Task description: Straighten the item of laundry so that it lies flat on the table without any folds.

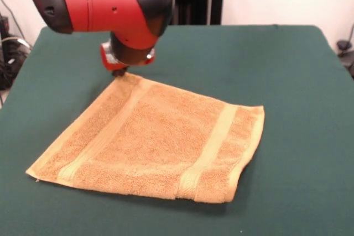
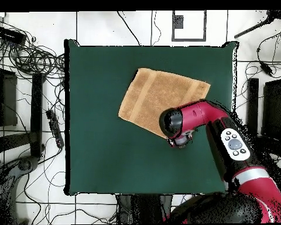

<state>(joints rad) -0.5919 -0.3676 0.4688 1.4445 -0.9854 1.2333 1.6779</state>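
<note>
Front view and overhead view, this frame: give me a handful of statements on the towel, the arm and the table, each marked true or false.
1. The small orange-tan terry towel lies spread on the dark green felt-topped table. True.
2. The end effector sits at the towel's far corner in the front view. True.
3. The towel hangs over the table's edge. False: it lies wholly on the tabletop, clear of every edge.
4. The towel is plain, without bands. False: two paler woven bands cross it.
5. The red and black arm covers part of the towel in the overhead view. True.
</note>
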